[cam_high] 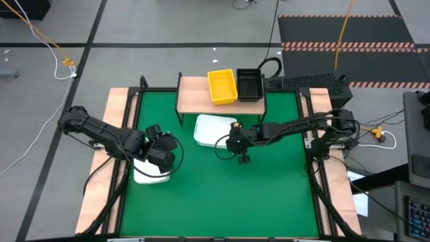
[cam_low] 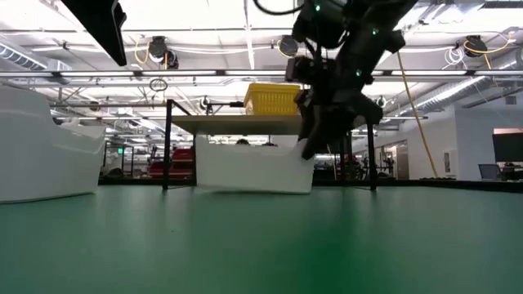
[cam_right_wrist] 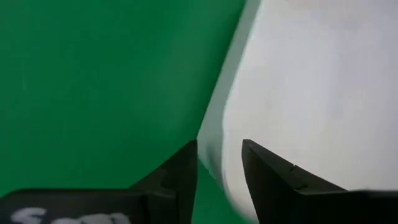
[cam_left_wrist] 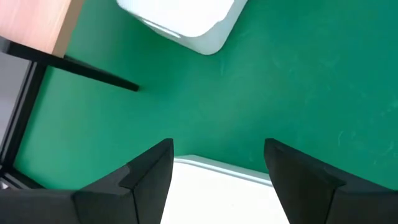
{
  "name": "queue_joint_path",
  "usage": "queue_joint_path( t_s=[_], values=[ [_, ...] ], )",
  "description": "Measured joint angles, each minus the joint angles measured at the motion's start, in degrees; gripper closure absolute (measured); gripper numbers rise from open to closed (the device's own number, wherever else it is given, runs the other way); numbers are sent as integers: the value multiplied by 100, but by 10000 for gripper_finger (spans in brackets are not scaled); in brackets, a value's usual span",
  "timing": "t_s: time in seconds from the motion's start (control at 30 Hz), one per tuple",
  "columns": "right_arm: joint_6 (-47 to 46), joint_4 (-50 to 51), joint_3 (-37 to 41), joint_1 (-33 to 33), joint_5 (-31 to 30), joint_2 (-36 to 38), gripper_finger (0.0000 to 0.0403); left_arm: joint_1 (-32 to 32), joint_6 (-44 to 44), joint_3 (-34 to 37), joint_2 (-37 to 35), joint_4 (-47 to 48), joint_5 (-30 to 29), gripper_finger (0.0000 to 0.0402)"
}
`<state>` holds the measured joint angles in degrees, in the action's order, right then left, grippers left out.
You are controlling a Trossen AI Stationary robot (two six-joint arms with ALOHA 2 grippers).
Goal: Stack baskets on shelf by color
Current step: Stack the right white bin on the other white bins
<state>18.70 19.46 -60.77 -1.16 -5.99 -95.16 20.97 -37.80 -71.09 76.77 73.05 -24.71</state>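
Two white baskets are still on the green worktop (cam_high: 269,195), while the shelf (cam_high: 195,91) at the far edge already carries a yellow basket (cam_high: 222,86) and a black basket (cam_high: 249,84) side by side. Nearest the front, the left pincer (cam_high: 161,156) hangs over one white basket (cam_high: 149,173) by the worktop's left side, its fingers (cam_left_wrist: 149,174) spread wide and apart from the rim. Farther in, the right pincer (cam_high: 240,146) sits at the corner of the second white basket (cam_high: 213,130), its jaws narrowly parted astride the rim and, as far as I can judge, not yet squeezing it. The step in hand looks like grasping this basket; next it needs a firm pinch, then a pull forward, away from the shelf, onto the open mat near the front centre. That basket lies just before the shelf's front edge and between its black legs, so room upward is tight, whereas the mat to the front stays open.
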Motion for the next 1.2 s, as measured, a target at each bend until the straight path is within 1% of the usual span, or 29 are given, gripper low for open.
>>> queue_joint_path(
  t_s=[0.1,0.17,0.23,0.33,0.37,0.5,0.63,0.73,0.8,0.87,0.97,1.03,1.1,1.17,1.2],
  values=[
    [223,123,7,-14,13,-187,287,0,5,0,-2,-16,-33,149],
    [506,244,20,11,2,-275,300,0,-4,0,-2,-15,-39,149],
    [855,391,20,74,1,-286,328,0,4,0,-2,-13,-42,149],
    [1283,604,20,170,5,-278,383,0,50,0,-2,-11,-47,149],
    [1476,702,21,200,1,-244,391,0,79,0,-2,-11,-53,149],
    [2517,1093,24,422,15,-5,396,0,291,0,-2,-22,-154,149],
    [3161,1145,28,711,29,377,400,0,781,0,7,-253,-393,149],
    [3835,989,28,993,-28,702,400,12,1716,0,63,-818,-399,149],
    [4434,784,28,1241,-243,805,401,56,2555,0,112,-1324,-389,149],
    [4984,449,28,1468,-525,839,401,99,3633,0,159,-1935,-374,149],
    [5522,47,17,1775,-734,691,401,180,5599,0,254,-2985,-358,149],
    [5717,-8,22,1939,-641,561,402,231,6789,0,308,-3606,-330,149],
    [5671,-140,24,2040,-334,476,402,269,7610,0,359,-4104,-219,149],
    [5556,-182,24,2091,34,406,402,256,7938,-3,452,-4581,111,149],
    [5494,-226,24,2097,166,351,402,218,8000,-4,498,-4761,413,149]
  ],
)
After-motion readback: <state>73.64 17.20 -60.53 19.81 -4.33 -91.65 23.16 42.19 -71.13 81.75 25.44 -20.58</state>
